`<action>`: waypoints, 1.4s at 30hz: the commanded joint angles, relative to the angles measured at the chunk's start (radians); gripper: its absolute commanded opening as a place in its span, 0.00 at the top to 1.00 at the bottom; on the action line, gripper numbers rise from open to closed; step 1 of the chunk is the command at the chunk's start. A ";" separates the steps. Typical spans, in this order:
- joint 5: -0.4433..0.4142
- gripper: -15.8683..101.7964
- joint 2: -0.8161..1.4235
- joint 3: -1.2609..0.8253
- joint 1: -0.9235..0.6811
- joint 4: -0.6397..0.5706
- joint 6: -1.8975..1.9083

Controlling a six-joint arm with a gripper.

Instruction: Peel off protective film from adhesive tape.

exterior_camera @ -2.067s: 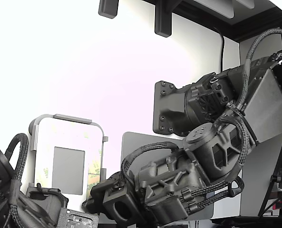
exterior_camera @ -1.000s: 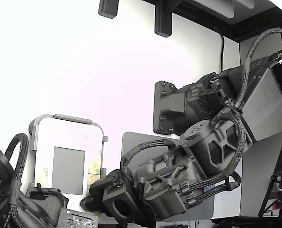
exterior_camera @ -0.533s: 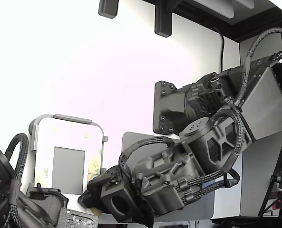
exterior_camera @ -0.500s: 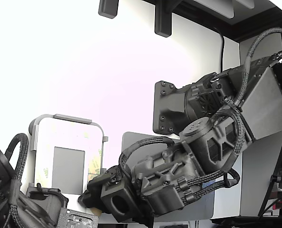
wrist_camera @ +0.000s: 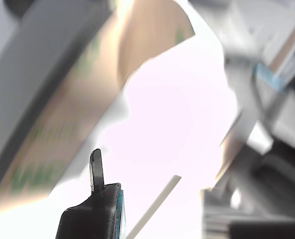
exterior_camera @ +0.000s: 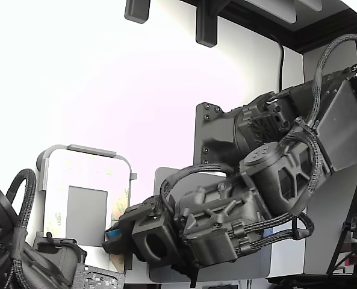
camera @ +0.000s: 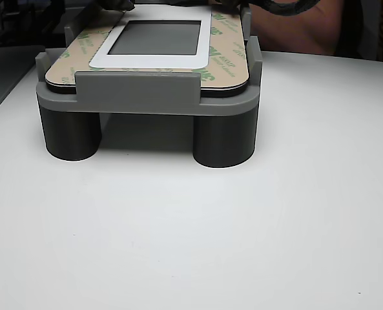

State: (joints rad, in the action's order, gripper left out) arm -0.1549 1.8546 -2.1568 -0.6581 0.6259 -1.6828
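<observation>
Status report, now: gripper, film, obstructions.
Gripper low at the panel's near corner in the exterior view; jaw state unclear. Tan protective film curled up off the panel edge, wrist view blurred. Grey fixture cradles the panel; no visible obstruction.

panel (camera: 152, 61) in fixture (camera: 137, 92), on table (camera: 243, 226)

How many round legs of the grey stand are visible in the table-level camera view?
2. One leg is under the stand's front corner at the view's left, the other leg under the front corner at its right. Rear legs may be hidden behind them.
</observation>
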 commanded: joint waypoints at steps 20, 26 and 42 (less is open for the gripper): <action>-0.005 0.03 0.462 0.141 0.327 0.348 1.035; -0.025 0.02 0.630 0.055 0.503 0.408 1.586; 0.103 0.01 1.101 -0.485 0.727 0.328 1.787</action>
State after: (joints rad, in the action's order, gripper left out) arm -0.0552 2.8931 -2.6032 0.0445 0.9649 0.0951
